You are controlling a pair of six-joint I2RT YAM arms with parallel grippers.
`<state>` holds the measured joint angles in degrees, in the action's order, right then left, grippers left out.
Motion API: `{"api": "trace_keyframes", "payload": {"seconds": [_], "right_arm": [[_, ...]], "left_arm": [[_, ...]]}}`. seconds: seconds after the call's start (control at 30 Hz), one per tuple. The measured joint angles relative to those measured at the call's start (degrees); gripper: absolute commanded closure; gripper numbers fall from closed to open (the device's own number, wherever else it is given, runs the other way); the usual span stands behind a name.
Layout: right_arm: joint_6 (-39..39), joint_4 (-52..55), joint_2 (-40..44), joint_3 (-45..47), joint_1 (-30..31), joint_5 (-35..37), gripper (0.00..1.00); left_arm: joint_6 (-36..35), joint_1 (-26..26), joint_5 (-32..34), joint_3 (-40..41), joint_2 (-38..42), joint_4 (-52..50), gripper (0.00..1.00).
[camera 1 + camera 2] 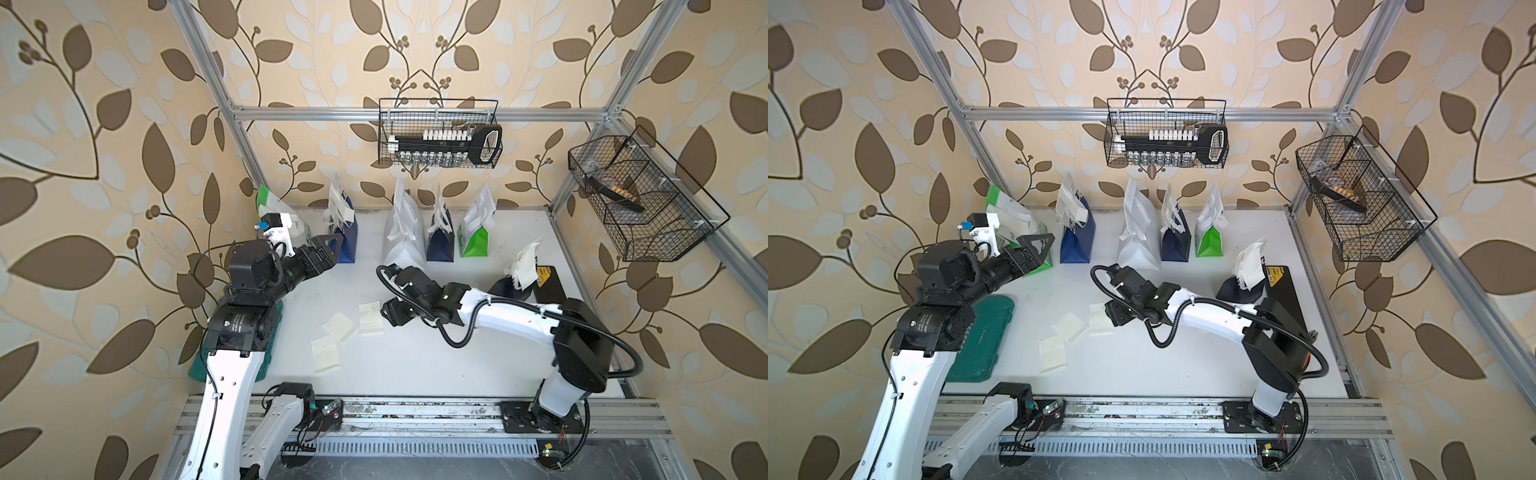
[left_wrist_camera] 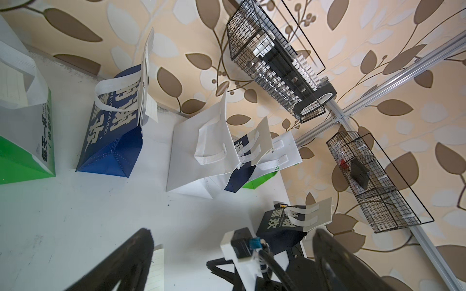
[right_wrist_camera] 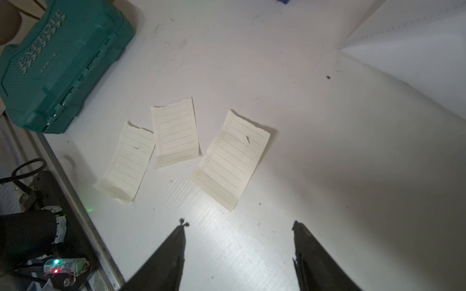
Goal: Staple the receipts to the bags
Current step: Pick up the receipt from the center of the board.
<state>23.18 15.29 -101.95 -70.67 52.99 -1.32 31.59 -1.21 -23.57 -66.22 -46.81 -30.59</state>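
left gripper (image 1: 328, 245): spread wide, with nothing between the jaws; it is held above the table (image 1: 436, 361), in front of the left green bag (image 2: 25, 156) and the blue bag (image 1: 348, 243).
right gripper (image 3: 238, 225): jaws are seen moderately apart over bare table, and nothing is held; the fingertips are near the near slip (image 3: 230, 158) but not on it.
receipts: three lined slips are laid flat and loose mid-table. The near slip is closest to the right gripper. The middle slip (image 3: 175, 132) and the far slip (image 3: 131, 161) are just beside each other, toward the case.
receipts on bags: a lined slip (image 2: 152, 108) is seen hanging at the blue bag's top edge, and another (image 2: 12, 85) against the left green bag. On the other bags, slips cannot be told from the white handles.
bags: five are stood in a row along the back wall. From the robot's left these are the left green bag, the blue bag, the white bag (image 1: 401, 245), the navy bag (image 1: 440, 247) and the right green bag (image 1: 473, 245).
sixth bag (image 1: 505, 289): navy, set apart from the row on the robot's right, just beside a black item (image 1: 546, 282) with a yellow label.
case (image 1: 980, 332): teal, closed, partly covered by the left arm in both top views.
baskets: two wire ones are hung on the frame, at the back (image 1: 440, 133) and at the right (image 1: 648, 199).
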Motion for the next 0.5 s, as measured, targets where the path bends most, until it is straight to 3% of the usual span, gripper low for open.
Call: {"api": "trace_keyframes", "payload": {"seconds": [0.27,0.5], "right_arm": [[3.3,-4.4,-10.8,-3.2,-2.9,-4.6,0.38],[5.4,-8.0,-14.3,-3.2,-4.3,-7.4,0.45]], "left_arm": [[-0.1,-0.4,-0.5,0.4,0.0,-1.3,0.03],[-0.1,-0.7,-1.0,0.9,-0.4,-1.4,0.03]]}}
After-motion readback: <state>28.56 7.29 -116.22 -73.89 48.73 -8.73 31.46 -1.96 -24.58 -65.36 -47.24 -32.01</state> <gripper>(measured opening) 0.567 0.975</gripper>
